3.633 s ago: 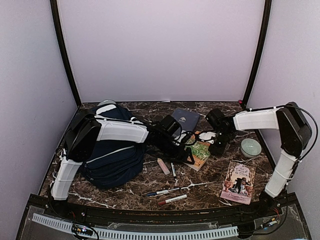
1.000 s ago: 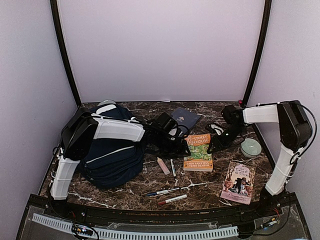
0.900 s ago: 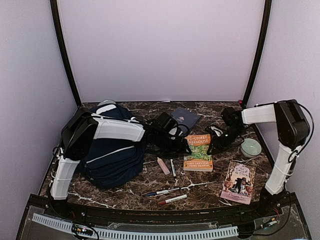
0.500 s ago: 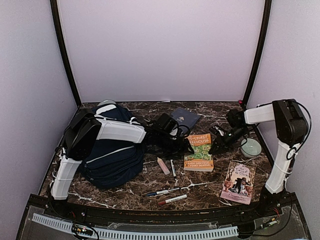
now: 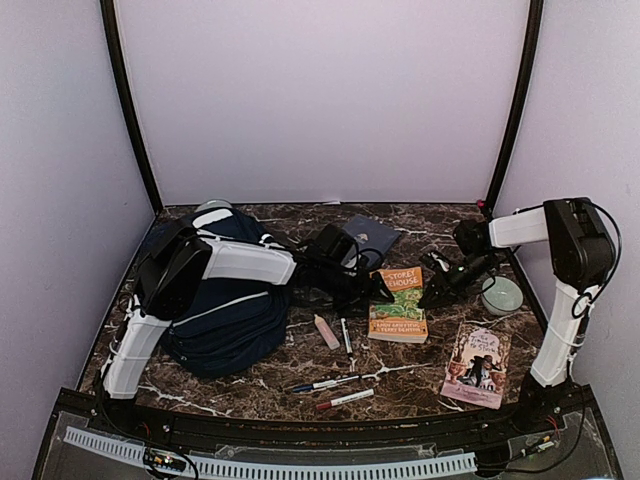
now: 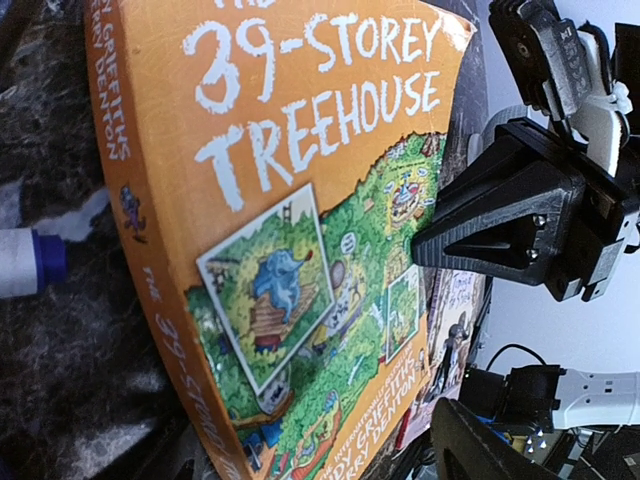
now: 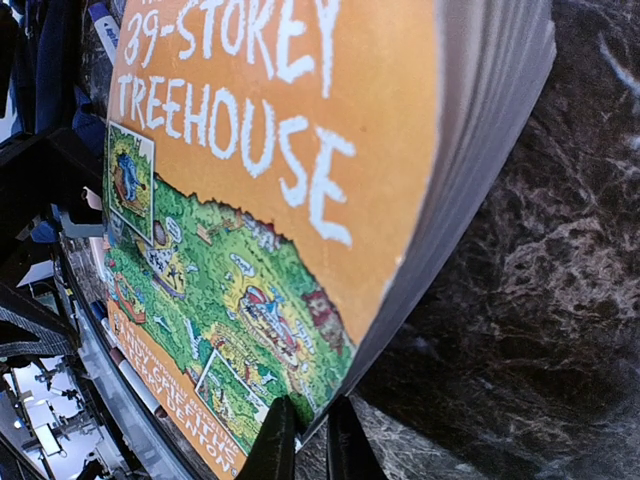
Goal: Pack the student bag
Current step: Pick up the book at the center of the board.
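Navy student bag (image 5: 225, 310) with grey patches, lying slumped on table's left side

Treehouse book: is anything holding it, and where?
Cannot tell: the jaws of the right gripper sit nearly shut at the page edge of the 39-Storey Treehouse book.

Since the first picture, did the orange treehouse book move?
Yes. The orange treehouse book has turned. Before, it sat cornerwise; now its bottom edge runs level with the front edge of the table. It is still beside the pink eraser.

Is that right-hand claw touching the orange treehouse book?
Cannot tell. In the right wrist view the right gripper sits at a corner of the orange book; neither contact nor a gap shows plainly.
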Available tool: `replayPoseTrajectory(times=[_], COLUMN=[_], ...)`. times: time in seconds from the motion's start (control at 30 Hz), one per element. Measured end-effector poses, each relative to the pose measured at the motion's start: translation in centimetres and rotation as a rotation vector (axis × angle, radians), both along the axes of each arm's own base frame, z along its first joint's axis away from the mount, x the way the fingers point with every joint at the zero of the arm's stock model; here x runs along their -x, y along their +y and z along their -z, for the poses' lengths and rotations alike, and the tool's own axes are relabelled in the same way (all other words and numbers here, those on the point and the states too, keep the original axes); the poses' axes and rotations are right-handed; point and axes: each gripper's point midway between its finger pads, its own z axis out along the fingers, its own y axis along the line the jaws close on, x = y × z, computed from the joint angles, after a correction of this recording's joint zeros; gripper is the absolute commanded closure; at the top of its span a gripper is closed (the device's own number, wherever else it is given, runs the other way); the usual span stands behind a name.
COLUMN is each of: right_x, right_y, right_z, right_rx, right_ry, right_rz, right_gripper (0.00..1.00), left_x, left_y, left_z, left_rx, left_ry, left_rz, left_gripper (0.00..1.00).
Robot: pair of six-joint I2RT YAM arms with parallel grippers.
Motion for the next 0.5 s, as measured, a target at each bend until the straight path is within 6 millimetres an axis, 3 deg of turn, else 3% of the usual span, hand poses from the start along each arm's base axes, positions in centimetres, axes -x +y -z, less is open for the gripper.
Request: replayPoseTrajectory(times=[0.2, 0.5], right_x=[0.0, 0.0], right_y=[0.0, -0.1], right_z=[0.0, -0.1], right_rx=[0.000, -0.005], right_ry=[0.000, -0.017], right_rz=[0.002, 0.002], right_gripper=[0.95, 0.91], left_x=[-0.3, -0.1], left_y=[-1.2, -1.4], left_z=[-0.2, 0.6], left_rx=[0.096, 0.137], left_ry=[0.033, 0.066], left_rz=[-0.005, -0.029], left_gripper=[0.32, 0.63])
